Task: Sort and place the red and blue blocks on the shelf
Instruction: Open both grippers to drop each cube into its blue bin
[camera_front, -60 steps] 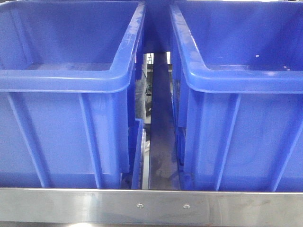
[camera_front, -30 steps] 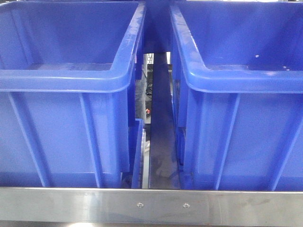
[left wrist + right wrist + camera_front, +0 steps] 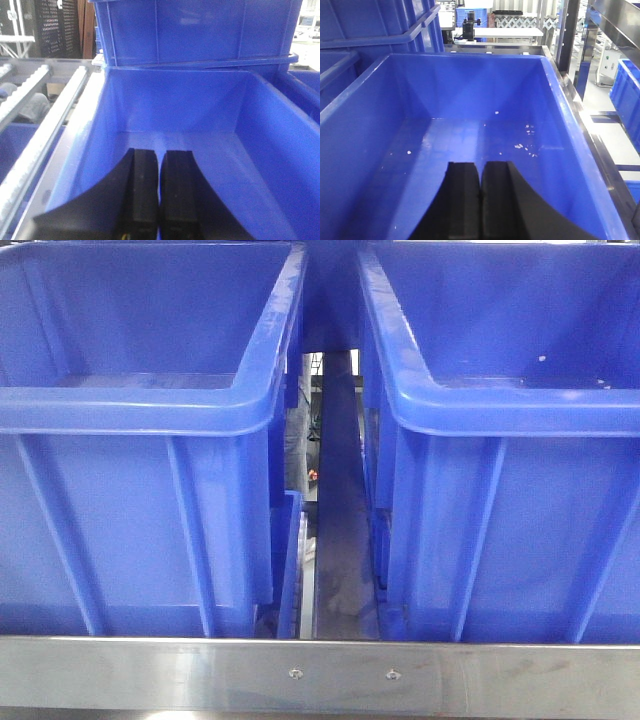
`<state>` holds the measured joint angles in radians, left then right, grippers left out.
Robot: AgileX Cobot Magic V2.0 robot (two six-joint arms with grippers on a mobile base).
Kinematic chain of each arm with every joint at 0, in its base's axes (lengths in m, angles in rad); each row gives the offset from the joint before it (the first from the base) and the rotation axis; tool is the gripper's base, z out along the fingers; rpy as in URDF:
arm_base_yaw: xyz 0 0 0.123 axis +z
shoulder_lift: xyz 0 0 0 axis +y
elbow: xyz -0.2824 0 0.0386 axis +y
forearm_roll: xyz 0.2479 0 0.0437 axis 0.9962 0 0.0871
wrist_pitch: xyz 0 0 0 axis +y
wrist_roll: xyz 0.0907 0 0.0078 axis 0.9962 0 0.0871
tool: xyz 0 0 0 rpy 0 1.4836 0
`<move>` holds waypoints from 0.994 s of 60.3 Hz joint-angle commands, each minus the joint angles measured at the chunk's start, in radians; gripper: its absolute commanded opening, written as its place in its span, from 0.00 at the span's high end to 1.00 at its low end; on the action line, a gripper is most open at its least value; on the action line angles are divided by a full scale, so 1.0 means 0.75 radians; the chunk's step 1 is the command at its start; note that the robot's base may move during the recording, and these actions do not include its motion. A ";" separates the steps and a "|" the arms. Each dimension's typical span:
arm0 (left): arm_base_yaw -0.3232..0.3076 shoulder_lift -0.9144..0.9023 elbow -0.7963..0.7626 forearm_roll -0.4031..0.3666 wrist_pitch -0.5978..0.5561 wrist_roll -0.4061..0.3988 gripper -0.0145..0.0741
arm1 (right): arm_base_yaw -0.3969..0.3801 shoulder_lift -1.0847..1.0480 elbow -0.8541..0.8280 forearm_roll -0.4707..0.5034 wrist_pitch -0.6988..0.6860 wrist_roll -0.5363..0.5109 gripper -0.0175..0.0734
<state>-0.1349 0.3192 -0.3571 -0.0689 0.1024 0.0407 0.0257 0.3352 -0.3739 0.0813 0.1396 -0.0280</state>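
I see my left end effector (image 3: 159,200) pressed closed, holding nothing, low in the frame over the left blue crate (image 3: 260,150). My right end effector (image 3: 481,200) is the same over the right blue crate (image 3: 395,150). No red or blue blocks show anywhere. The shelf rail (image 3: 150,675) runs along the bottom. I think I must find the blocks first.

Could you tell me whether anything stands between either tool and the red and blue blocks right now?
That cannot be judged: no block shows in any view. Both the left tool and the right tool are shut and hang over bare blue crates, which fill the shelf behind its front rail.
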 commanded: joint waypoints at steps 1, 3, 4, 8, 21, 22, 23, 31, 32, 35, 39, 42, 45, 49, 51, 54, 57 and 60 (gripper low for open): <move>-0.003 0.006 -0.041 0.004 -0.117 -0.006 0.70 | -0.006 0.009 -0.039 -0.002 -0.106 -0.011 0.75; -0.003 0.006 -0.041 0.004 -0.117 -0.006 0.70 | -0.006 0.009 -0.039 -0.002 -0.106 -0.011 0.75; -0.003 0.006 -0.041 0.004 -0.117 -0.006 0.70 | -0.006 0.009 -0.039 -0.002 -0.106 -0.011 0.75; -0.003 0.006 -0.041 0.004 -0.117 -0.006 0.70 | -0.006 0.009 -0.039 -0.002 -0.106 -0.011 0.75; -0.003 0.006 -0.041 0.004 -0.117 -0.006 0.70 | -0.006 0.009 -0.039 -0.002 -0.106 -0.011 0.75; -0.003 0.006 -0.041 0.004 -0.117 -0.006 0.70 | -0.006 0.009 -0.039 -0.002 -0.106 -0.011 0.75; -0.003 0.006 -0.041 0.004 -0.117 -0.006 0.70 | -0.006 0.009 -0.039 -0.002 -0.106 -0.011 0.75; -0.003 0.006 -0.041 0.004 -0.117 -0.006 0.70 | -0.006 0.009 -0.039 -0.002 -0.108 -0.011 0.75; -0.003 0.006 -0.041 0.004 -0.117 -0.006 0.70 | -0.006 0.007 -0.033 -0.002 -0.112 -0.011 0.75; -0.003 0.006 -0.041 0.004 -0.117 -0.006 0.70 | -0.006 -0.013 -0.013 -0.004 -0.118 -0.011 0.75; -0.003 0.006 -0.041 0.004 -0.117 -0.006 0.70 | -0.006 -0.048 0.026 -0.017 -0.122 -0.011 0.75; -0.003 0.006 -0.041 0.004 -0.117 -0.006 0.70 | -0.006 -0.084 0.062 -0.033 -0.122 -0.011 0.75; -0.003 0.006 -0.041 0.004 -0.117 -0.006 0.70 | -0.006 -0.131 0.099 -0.050 -0.122 -0.011 0.75; -0.003 0.006 -0.041 0.004 -0.117 -0.006 0.70 | -0.006 -0.196 0.153 -0.081 -0.124 -0.011 0.75; -0.003 0.006 -0.041 0.004 -0.117 -0.006 0.70 | -0.006 -0.233 0.185 -0.083 -0.130 -0.011 0.75; -0.003 0.006 -0.041 0.004 -0.117 -0.006 0.70 | -0.006 -0.283 0.229 -0.081 -0.149 -0.011 0.75; -0.003 0.006 -0.041 0.004 -0.117 -0.006 0.70 | -0.006 -0.333 0.276 -0.081 -0.169 -0.011 0.75; -0.003 0.006 -0.041 0.004 -0.117 -0.006 0.70 | -0.006 -0.386 0.313 -0.081 -0.186 -0.011 0.75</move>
<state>-0.1349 0.3184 -0.3571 -0.0664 0.1003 0.0407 0.0257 0.0876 -0.1514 0.0343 0.1208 -0.0280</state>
